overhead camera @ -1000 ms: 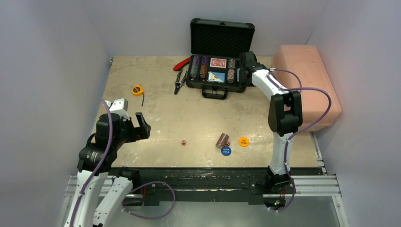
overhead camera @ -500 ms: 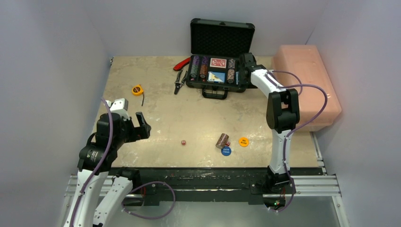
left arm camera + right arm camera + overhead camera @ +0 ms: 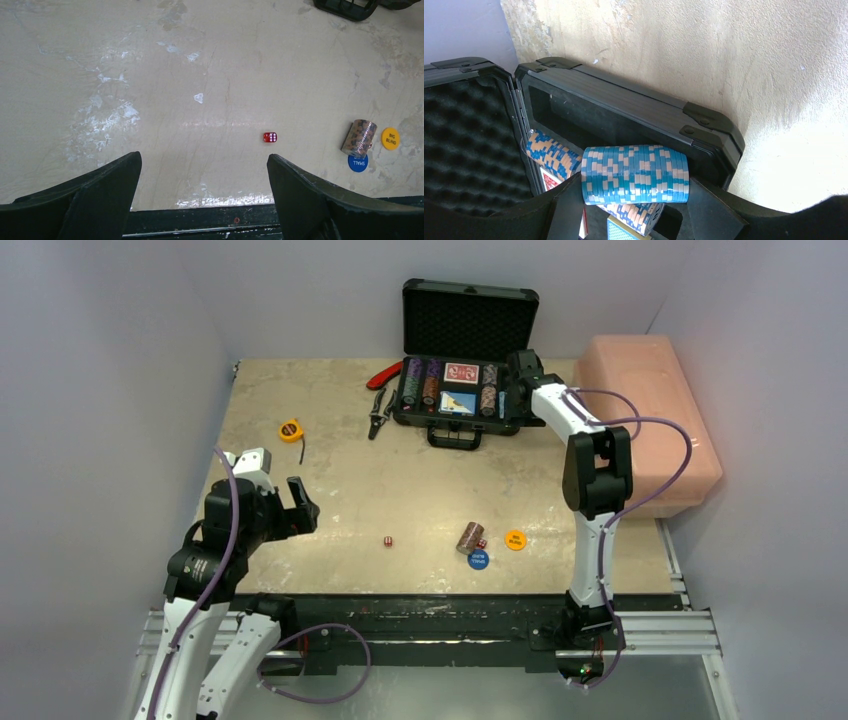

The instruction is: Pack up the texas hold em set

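- Elbow edged left; right gripper [image 3: 636,197] clamps blue chip stack [image 3: 634,172] over briefcase's [image 3: 624,107] right end.
- Left gripper [image 3: 202,160] gapes, lower left.
- Pliers [image 3: 380,400] flank briefcase left, pink box [image 3: 650,410] right.

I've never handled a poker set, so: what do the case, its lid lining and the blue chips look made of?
The case: black ribbed matte panels, probably metal or hard plastic. Its lid lining: black dimpled egg-crate foam. The blue chip stack: smooth hard plastic or clay composite, crisp striped edges.
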`<state>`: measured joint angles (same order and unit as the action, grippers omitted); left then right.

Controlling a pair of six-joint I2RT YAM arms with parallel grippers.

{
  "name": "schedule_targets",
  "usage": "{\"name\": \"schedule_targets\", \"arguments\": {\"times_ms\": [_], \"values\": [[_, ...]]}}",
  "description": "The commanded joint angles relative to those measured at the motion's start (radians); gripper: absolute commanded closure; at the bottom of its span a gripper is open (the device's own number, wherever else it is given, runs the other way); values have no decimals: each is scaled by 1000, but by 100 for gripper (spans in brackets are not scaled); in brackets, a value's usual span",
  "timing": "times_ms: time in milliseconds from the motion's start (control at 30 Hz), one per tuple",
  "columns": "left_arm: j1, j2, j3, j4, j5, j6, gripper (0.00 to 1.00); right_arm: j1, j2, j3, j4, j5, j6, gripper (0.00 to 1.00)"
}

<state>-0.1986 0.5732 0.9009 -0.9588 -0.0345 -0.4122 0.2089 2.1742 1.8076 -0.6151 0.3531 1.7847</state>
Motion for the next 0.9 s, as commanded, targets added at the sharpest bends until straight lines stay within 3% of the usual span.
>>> {"name": "schedule_targets", "arguments": {"times_ms": [0, 267, 500, 867], "values": [[5, 1, -7, 32, -11, -13, 3, -1, -34, -24, -33, -16, 35, 44], [5, 4, -8, 32, -14, -15, 3, -5, -52, -61, -9, -26, 26, 23], [6, 5, -8, 32, -13, -14, 3, -10, -78, -75, -10, -14, 16, 11], [7, 4, -6, 29, -17, -14, 3, -11, -109, -93, 0, -4, -52, 10]]}}
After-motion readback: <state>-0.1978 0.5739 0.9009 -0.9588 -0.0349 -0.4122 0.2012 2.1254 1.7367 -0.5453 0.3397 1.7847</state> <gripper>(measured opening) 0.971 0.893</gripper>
